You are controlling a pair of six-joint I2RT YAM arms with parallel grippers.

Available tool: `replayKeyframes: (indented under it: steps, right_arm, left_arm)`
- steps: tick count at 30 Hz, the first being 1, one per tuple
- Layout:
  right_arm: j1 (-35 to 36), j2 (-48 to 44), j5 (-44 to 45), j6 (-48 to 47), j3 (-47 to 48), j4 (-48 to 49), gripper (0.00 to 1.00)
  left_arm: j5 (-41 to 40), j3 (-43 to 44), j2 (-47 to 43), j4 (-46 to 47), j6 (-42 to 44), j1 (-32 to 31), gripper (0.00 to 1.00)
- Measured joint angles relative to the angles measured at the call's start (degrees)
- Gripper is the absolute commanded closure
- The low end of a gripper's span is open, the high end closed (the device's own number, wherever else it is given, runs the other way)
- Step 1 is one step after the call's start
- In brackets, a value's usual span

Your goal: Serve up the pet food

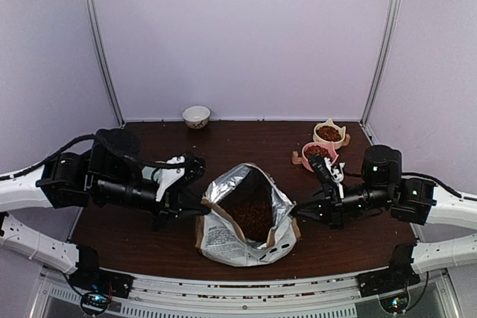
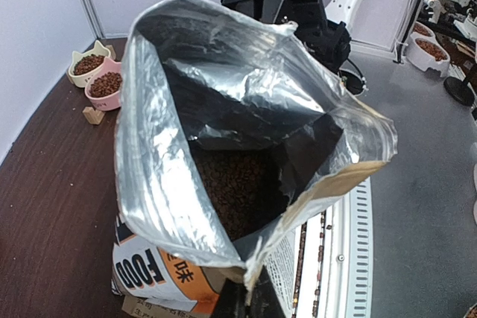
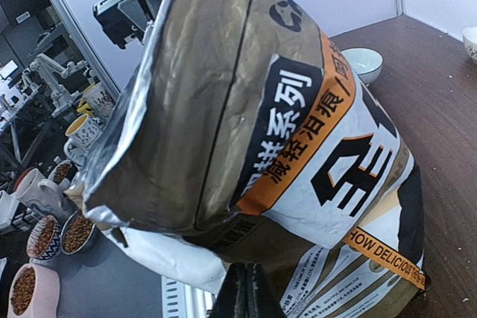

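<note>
The bag [image 1: 223, 240] is standing at the middle of the tabletop's [image 1: 134, 236] near edge, with the pet food [image 1: 253, 219] lying inside it. By the far right corner, a rear bowl [image 1: 342, 138] is sitting just behind a front bowl [image 1: 307, 156]. A third bowl [image 1: 196, 116] is resting at the far edge, left of centre.

From here: 1 open bag [image 1: 250, 214], 1 pink bowl [image 1: 319, 153] and 1 cream bowl [image 1: 329, 133], both filled, 1 empty white bowl [image 1: 196, 116], maybe a 2nd bowl [image 3: 364, 63], 2 arms [image 1: 127, 184].

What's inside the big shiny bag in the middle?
Inside the bag you can see its shiny silver walls and small brown pet food pellets at the bottom. The folded sides cover part of the heap, so how much is left is hidden.
</note>
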Motion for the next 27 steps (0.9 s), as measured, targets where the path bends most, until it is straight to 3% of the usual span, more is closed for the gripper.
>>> replayKeyframes:
  steps: [9, 12, 15, 18, 27]
  right_arm:
    - [-1.0, -5.8, -0.9, 2.8, 4.2, -2.6, 1.00]
    - [-1.0, -7.0, 0.1, 2.4, 8.3, -2.7, 0.68]
    - [-1.0, -7.4, 2.1, 1.7, 10.2, -2.5, 0.43]
    - [-1.0, -6.8, 2.9, 0.1, 10.2, -2.5, 0.25]
    - [-2.3, 1.8, 6.3, -6.4, 10.5, -2.2, 0.18]
  left_arm:
    - [-2.9, 3.1, -1.3, -3.3, -4.4, 0.0, 1.00]
    - [-3.3, 6.2, -0.6, -4.7, -7.0, 1.2, 1.00]
    - [-1.0, 6.9, -0.5, -4.5, -10.6, 5.2, 1.00]
    - [2.2, 6.8, -0.5, -4.0, -13.5, 9.6, 1.00]
    - [6.3, 3.6, -2.0, -2.3, -15.7, 12.9, 1.00]
